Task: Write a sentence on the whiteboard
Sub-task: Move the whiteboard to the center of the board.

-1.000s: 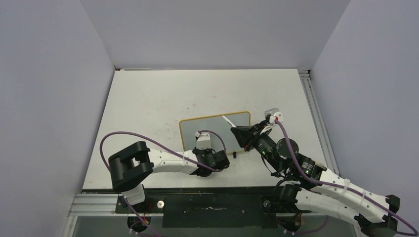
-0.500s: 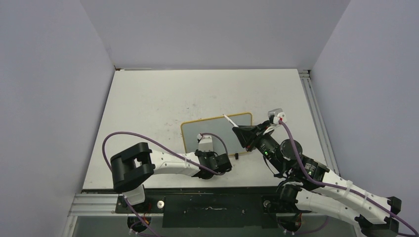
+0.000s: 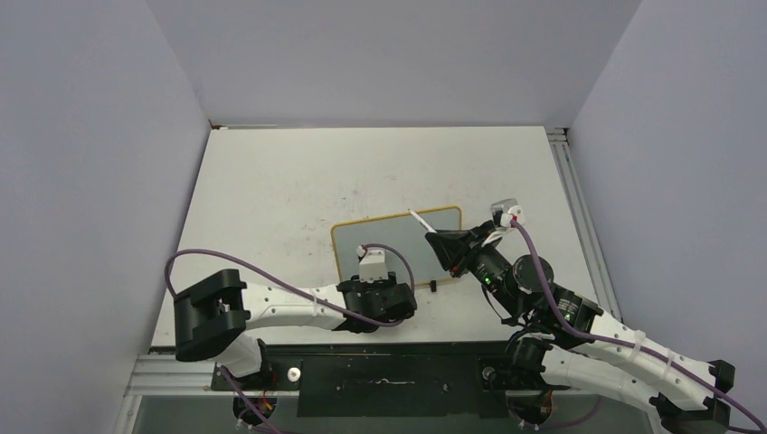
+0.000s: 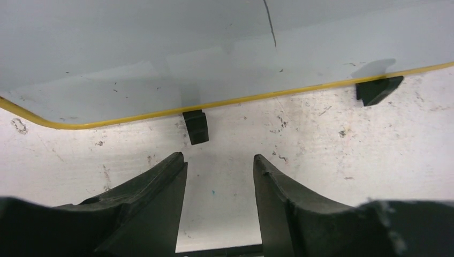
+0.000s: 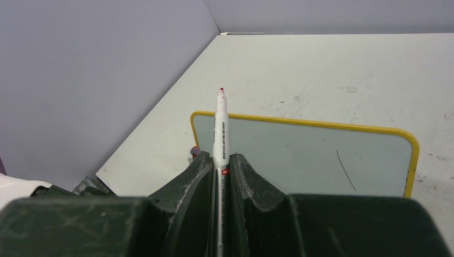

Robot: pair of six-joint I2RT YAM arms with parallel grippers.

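The whiteboard lies flat mid-table with a yellow-tan frame; it also shows in the left wrist view and the right wrist view. Only one thin dark stroke marks it; no red words show. My left gripper is open and empty just off the board's near edge, in line with one black foot; its jaws stand apart over bare table. My right gripper is shut on a white red-tipped marker, held above the board's right part, tip off the surface.
The second black foot sticks out from the board's near edge to the right. Grey walls enclose the table on three sides. A metal rail runs along the table's right edge. The tabletop is scuffed white.
The left arm's elbow has swung left and its gripper has drawn slightly back from the board's near edge. The right gripper with the marker has shifted slightly right, then held still.
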